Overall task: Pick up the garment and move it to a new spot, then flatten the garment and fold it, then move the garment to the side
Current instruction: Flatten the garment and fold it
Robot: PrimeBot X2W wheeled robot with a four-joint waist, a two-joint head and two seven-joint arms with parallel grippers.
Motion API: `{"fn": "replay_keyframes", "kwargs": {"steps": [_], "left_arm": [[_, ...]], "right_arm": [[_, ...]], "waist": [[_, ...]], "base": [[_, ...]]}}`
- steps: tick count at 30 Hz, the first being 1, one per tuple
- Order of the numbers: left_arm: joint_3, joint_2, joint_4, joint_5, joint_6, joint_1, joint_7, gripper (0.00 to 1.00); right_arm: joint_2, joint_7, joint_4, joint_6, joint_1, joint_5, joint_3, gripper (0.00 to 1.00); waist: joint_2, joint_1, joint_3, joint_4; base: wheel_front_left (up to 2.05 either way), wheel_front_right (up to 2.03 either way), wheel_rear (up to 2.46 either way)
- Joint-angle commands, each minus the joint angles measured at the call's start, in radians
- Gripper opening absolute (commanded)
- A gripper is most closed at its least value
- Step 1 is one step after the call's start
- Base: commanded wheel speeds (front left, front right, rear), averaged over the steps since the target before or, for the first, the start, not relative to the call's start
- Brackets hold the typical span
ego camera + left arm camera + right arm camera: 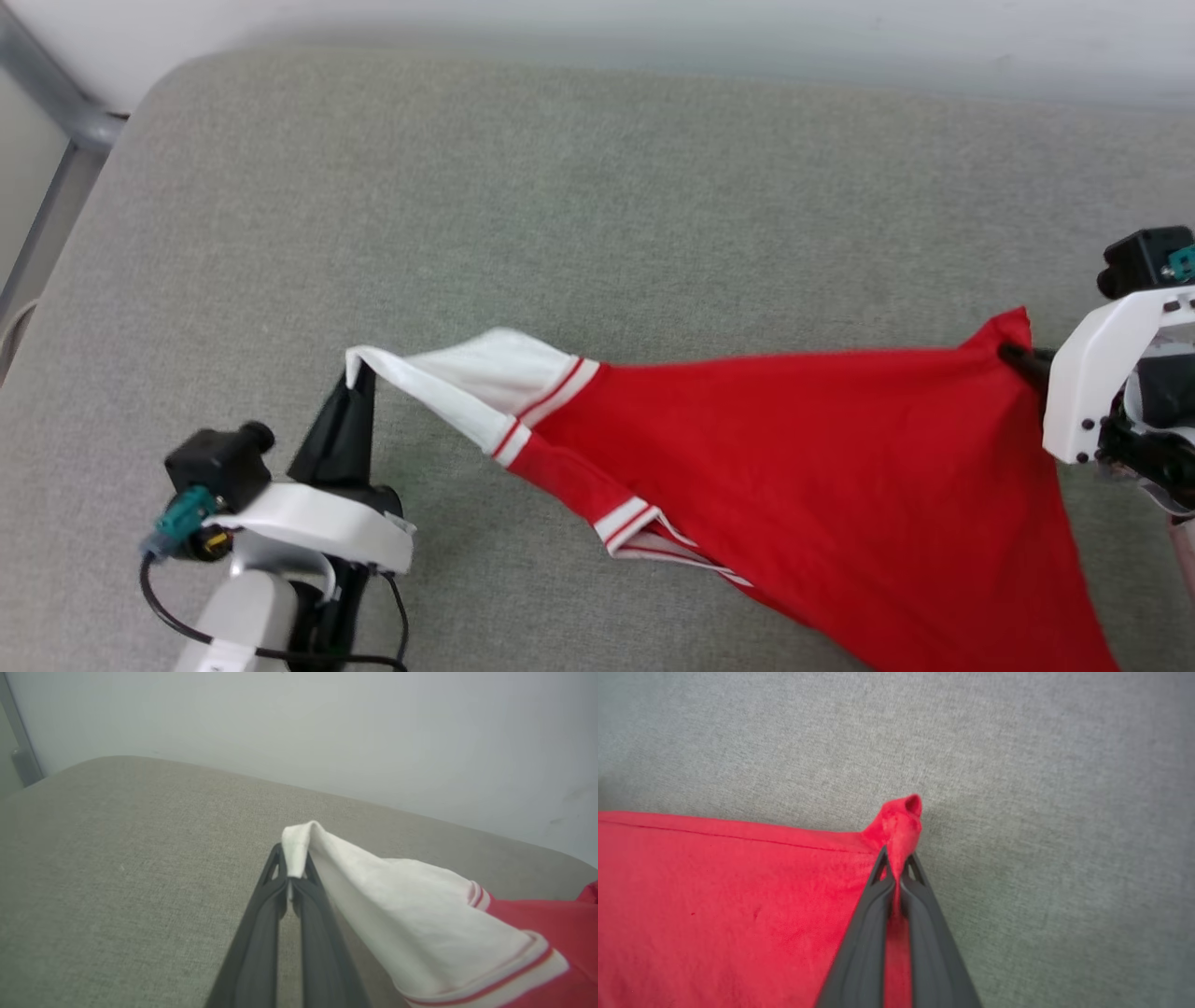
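Observation:
The garment, a red shirt with white sleeves and red-and-white striped trim, hangs stretched between my two grippers above the grey cushion. My left gripper is shut on the tip of a white sleeve, pinched at the fingertips. At the right, my right gripper is shut on a red corner of the garment, which bunches up past the fingertips. The red body sags down toward the lower right of the head view. Any lettering is hidden.
A wide grey fabric cushion lies under everything, with bare room behind the garment. A pale wall runs along its far edge. A grey metal frame stands off the cushion's rounded far left corner.

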Motion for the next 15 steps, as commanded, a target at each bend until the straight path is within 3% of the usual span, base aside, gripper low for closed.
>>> {"fn": "replay_keyframes", "kwargs": {"steps": [1, 8, 15], "left_arm": [[0.015, 0.02, -0.008, 0.006, 0.009, -0.037, 0.0, 0.0], [0.032, 0.067, -0.006, -0.01, 0.008, -0.177, 0.075, 0.0], [0.028, 0.094, 0.119, -0.007, -0.007, -0.459, 0.136, 0.0]], "right_arm": [[0.013, -0.034, 0.003, -0.001, -0.018, -0.021, -0.02, 0.0], [0.042, -0.133, 0.013, -0.001, -0.075, -0.128, -0.08, 0.0], [0.09, -0.242, 0.051, -0.001, -0.226, -0.238, -0.142, 0.0]], "waist": [[0.0, -0.0001, -0.044, -0.032], [0.0, -0.0001, -0.08, -0.084], [0.0, -0.0001, -0.062, -0.123]], "base": [[0.0, 0.0, 0.0], [0.0, 0.0, 0.0], [0.0, 0.0, 0.0]]}}
